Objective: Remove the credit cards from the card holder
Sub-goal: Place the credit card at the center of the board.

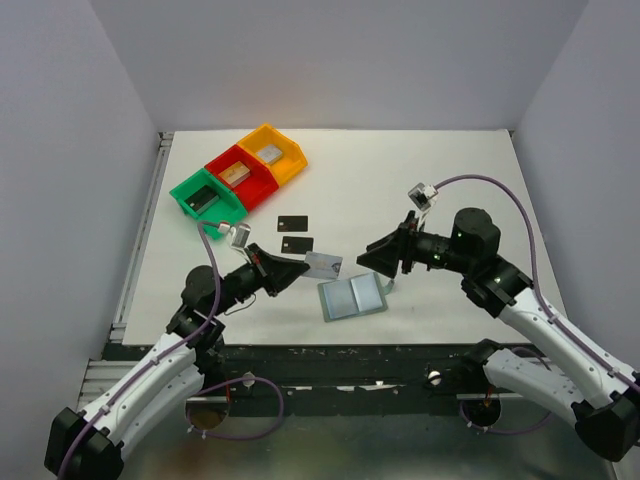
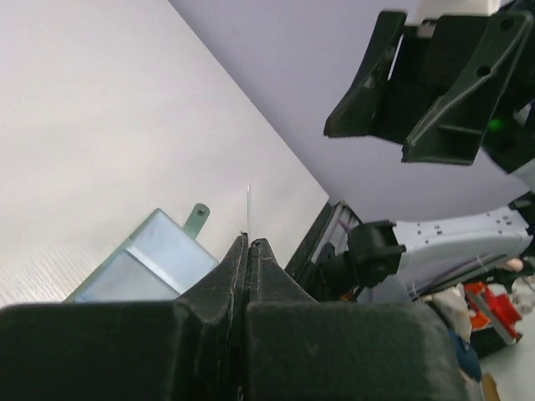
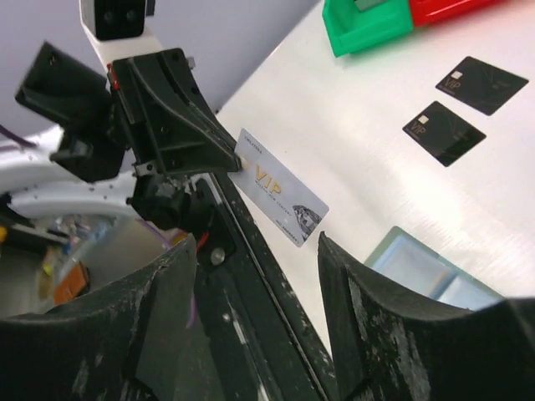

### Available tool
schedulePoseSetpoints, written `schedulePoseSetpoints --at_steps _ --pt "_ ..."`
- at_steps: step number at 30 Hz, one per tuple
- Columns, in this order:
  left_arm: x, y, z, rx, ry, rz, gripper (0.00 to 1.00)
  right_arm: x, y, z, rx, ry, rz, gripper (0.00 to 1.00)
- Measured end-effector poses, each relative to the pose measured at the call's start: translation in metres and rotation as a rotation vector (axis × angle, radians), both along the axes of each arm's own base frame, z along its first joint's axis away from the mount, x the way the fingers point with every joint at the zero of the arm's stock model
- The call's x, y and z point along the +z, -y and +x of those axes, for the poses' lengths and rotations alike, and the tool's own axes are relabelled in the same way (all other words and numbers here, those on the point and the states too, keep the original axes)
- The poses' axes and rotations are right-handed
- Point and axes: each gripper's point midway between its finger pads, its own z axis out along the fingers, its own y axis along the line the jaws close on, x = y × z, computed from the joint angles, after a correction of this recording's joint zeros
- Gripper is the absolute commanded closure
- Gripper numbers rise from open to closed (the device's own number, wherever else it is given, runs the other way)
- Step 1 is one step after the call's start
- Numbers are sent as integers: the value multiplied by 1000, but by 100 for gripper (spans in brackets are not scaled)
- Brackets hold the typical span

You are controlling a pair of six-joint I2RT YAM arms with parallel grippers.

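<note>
Here, white table (image 1: 400,180), lilac walls (image 1: 350,60), card holder (image 1: 352,297) open

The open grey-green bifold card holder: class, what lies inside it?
The open grey-green bifold card holder shows two pale blue-grey panels side by side. Whether cards sit tucked in them cannot be seen.

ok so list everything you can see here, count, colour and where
black credit cards: two, black, flat on the table between bins and holder
silver credit card: one, pale silver, gripped by one edge, left of the holder
card holder: one, grey-green, pale blue inside, lying open near the front edge
bins: three, green, red, yellow, in a row at far left
card stacks: three, black, tan and silver-grey, one per bin
table: one, white
left pincer: black, shut on the silver credit card
right pincer: black, open, right of the holder
</note>
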Motion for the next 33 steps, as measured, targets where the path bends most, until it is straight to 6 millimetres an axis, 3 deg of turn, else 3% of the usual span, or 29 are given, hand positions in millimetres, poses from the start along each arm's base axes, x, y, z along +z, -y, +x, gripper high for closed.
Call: schedulePoseSetpoints --at_steps 4,10,19,33 --pt "8 -8 11 88 -6 -115 100 -10 -7 9 -46 -65 78 31" --pt "22 -19 11 130 32 -271 100 -27 -25 8 15 -188 194 33" --pt "50 -27 4 128 97 -389 100 -6 -40 -3 164 -205 324 43" --pt "47 -22 8 111 66 -399 100 -2 -45 -4 208 -206 325 49"
